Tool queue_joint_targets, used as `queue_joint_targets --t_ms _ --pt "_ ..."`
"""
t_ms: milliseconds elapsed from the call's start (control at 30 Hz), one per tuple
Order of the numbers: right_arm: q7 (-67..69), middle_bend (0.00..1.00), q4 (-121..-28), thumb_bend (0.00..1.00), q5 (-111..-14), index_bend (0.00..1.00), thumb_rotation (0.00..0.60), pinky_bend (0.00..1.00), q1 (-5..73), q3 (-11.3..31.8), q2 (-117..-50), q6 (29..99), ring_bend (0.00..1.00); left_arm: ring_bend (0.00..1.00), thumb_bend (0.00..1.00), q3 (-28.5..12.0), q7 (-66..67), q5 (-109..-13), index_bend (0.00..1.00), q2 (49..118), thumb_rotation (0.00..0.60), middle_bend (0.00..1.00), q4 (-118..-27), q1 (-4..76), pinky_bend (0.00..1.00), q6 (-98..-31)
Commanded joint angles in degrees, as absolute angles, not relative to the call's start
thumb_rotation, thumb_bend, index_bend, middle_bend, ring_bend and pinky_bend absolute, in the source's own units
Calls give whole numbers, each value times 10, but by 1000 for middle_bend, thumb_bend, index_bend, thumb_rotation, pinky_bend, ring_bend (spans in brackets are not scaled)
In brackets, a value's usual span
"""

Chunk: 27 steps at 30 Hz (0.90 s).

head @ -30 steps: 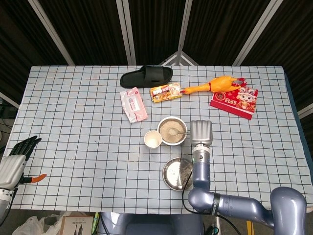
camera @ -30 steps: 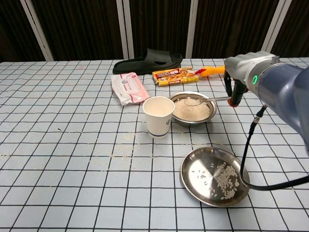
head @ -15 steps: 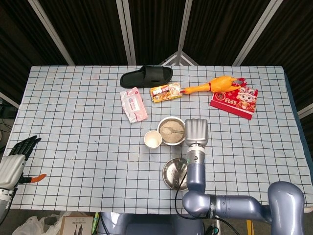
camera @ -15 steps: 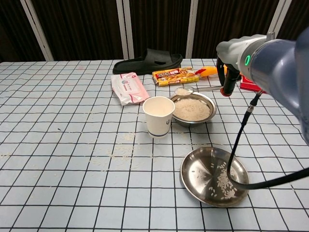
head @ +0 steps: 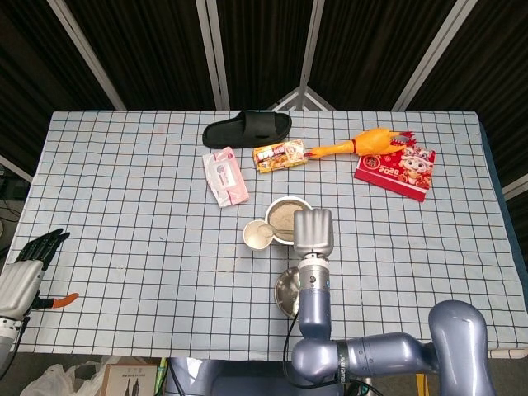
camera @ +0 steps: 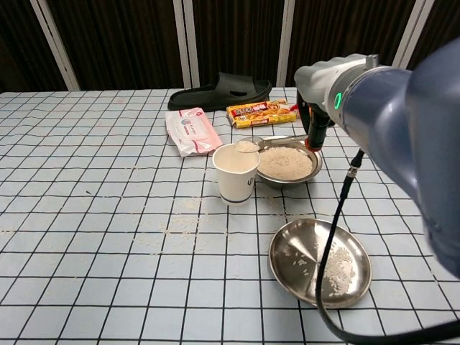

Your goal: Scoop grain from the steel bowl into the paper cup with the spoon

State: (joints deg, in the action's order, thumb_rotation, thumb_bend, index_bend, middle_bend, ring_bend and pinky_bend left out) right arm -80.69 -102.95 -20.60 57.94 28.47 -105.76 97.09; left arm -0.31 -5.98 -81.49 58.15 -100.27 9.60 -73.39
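Since a second ago your right hand (head: 313, 231) has carried the loaded spoon (camera: 248, 146) from the steel bowl (camera: 287, 162) to the paper cup (camera: 236, 172), at the bowl's 9 o'clock. You're holding the spoon's handle; tip it next so the grain falls inside. Your left hand (head: 29, 262) rests idle, fingers apart.

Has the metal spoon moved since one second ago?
Yes. The metal spoon went left, from over the steel bowl of grain to above the white paper cup.
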Motion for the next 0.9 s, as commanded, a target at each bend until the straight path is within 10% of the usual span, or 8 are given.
queue_joint_targets --t_ms 33,900 --pt "-800 902 -1016 679 -219 750 600 1000 585 269 -1068 969 979 0 0 -4 -58 -812 0 581 600 0 -1004 97 0 -732" --pt "-757 902 -880 679 -400 750 600 1000 586 115 -1095 922 979 0 0 -4 -49 -796 0 576 600 0 -1010 99 0 -720"
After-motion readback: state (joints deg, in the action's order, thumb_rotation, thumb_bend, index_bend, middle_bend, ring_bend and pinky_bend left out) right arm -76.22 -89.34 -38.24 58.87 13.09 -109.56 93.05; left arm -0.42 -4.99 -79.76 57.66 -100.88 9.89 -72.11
